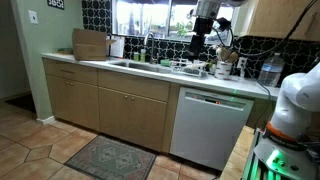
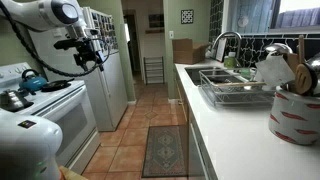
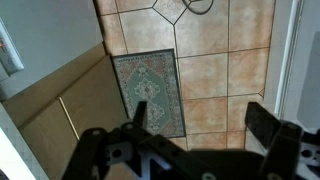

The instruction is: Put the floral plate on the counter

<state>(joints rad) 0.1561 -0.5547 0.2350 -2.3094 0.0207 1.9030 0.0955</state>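
My gripper (image 3: pixel 203 122) is open and empty, high above the tiled floor; it also shows in both exterior views (image 2: pixel 90 58) (image 1: pixel 199 50). A pale, round dish that looks like the floral plate (image 2: pixel 268 68) stands on edge in the dish rack (image 2: pixel 238 93) on the counter (image 2: pixel 232 128), far from the gripper. In an exterior view the rack (image 1: pixel 196 68) sits next to the sink on the counter (image 1: pixel 232 88), and I cannot make out the plate there. The wrist view shows no plate.
A patterned rug (image 3: pixel 150 88) lies on the floor by the wood cabinets (image 3: pixel 50 110). A white dishwasher (image 1: pixel 208 125) sits under the counter. A utensil crock (image 2: pixel 296 115) stands at the counter's near end. A stove (image 2: pixel 45 110) and fridge (image 2: pixel 108 70) line the opposite side.
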